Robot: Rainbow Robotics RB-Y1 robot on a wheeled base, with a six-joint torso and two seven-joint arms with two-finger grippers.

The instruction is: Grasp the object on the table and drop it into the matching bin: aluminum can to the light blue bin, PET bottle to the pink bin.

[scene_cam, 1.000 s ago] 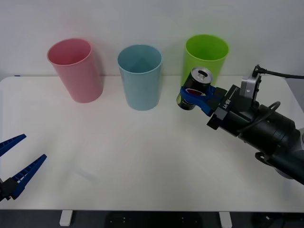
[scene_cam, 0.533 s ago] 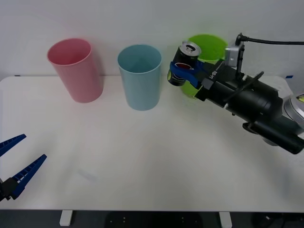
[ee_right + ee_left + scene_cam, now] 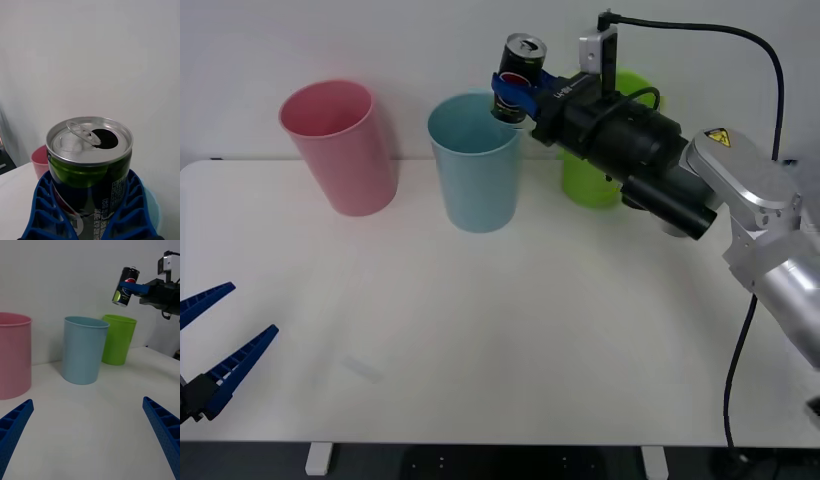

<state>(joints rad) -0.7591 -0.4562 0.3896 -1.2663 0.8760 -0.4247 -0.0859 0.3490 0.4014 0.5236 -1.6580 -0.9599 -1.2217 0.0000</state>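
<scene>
Now the right end effector sits in the upper middle of the front frame, its blue fingers clamped on the aluminum can, which rides clear of the bench. A second ago the can was lower and further right, in front of the lime green bin; half a second ago it had risen level with that bin's rim. It has since travelled left and up, and now hangs just above the right-hand edge of the light blue bin, tilted a little, its silver top leaning toward the arm. In the right wrist view the can fills the lower frame between the ribbed fingers, tab up and mouth open. From the left wrist view the can looks high and somewhat to the right of the blue bin's rim, so I judge it not quite centred over the opening.

That means the carry is nearly over: a short shift further over the mouth, then a release, should finish it. Letting go too early risks clipping the rim.

The pink bin stands untouched at upper left. The left end effector waits at lower left, fingers spread wide and empty.
</scene>
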